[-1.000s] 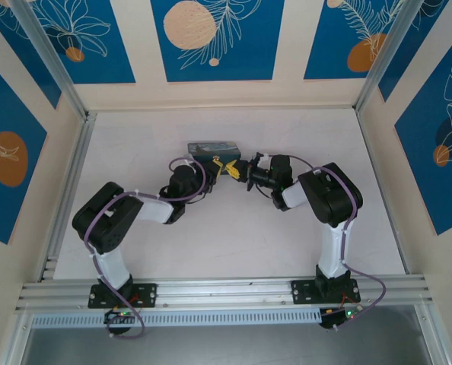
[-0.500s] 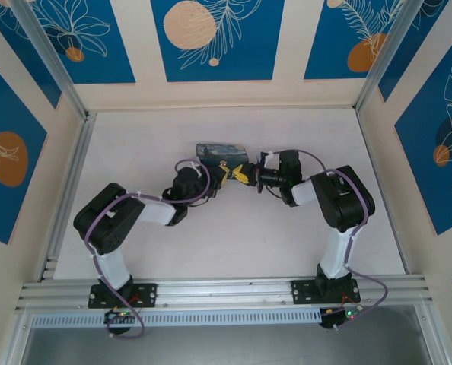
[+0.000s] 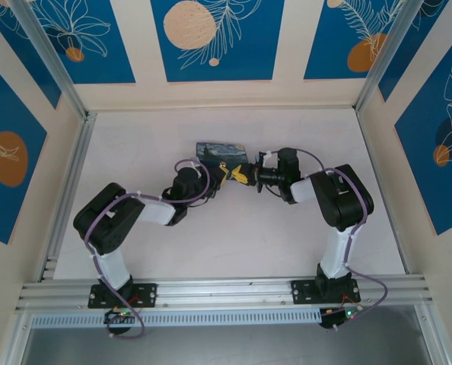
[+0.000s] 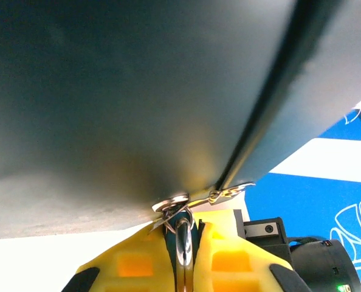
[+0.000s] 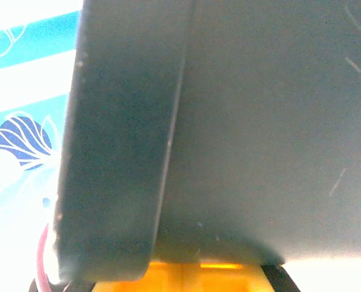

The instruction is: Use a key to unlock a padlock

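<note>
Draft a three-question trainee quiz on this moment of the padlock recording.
1. True or false: in the top view, the left gripper and the right gripper come tip to tip on the near side of the painted box.
2. In the left wrist view, what sits between the yellow fingers? A) a silvery metal piece B) a red cable C) nothing
3. One word: is the right gripper open or shut?

Key: 1 true; 2 A; 3 shut.
</note>
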Robot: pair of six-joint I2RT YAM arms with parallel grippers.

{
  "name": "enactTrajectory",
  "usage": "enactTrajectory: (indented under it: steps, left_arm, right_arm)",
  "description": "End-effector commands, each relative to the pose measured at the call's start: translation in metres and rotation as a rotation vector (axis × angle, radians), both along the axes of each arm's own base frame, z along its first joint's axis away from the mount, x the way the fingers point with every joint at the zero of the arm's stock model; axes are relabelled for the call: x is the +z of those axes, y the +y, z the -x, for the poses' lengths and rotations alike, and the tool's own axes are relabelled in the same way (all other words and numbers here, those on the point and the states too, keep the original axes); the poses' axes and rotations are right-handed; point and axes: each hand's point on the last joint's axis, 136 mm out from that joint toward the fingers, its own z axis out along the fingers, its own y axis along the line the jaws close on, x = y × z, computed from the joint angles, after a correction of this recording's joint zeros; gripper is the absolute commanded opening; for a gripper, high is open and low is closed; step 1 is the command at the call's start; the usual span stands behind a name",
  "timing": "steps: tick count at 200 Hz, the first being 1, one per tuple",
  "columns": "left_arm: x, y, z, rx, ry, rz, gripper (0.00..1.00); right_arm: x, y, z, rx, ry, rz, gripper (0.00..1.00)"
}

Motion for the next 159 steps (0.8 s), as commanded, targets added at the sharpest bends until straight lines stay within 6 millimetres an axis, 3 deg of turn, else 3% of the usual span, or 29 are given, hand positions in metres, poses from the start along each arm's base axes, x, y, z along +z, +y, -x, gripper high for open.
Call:
enactTrajectory:
  steps: [1, 22, 63, 91, 159]
  left_arm:
    - [0.072, -0.082, 0.081, -0.481, -0.163, 0.186, 0.00]
    - [0.075, -0.079, 0.084, -0.481, -0.175, 0.179, 0.00]
    - [0.080, -0.077, 0.083, -0.471, -0.190, 0.183, 0.00]
    - [0.081, -0.075, 0.081, -0.451, -0.188, 0.178, 0.00]
    - [0.081, -0.069, 0.084, -0.444, -0.194, 0.157, 0.00]
  right_arm:
    - [0.012, 0.019, -0.010, -0.004, -0.081, 0.067, 0.00]
    - [0.006, 0.003, -0.015, -0.032, -0.061, 0.012, 0.00]
    - [0.006, 0.001, -0.007, -0.028, -0.065, -0.001, 0.00]
    - [0.015, 0.000, 0.006, 0.009, -0.129, 0.023, 0.00]
    - [0.011, -0.004, 0.039, 0.013, -0.177, 0.109, 0.00]
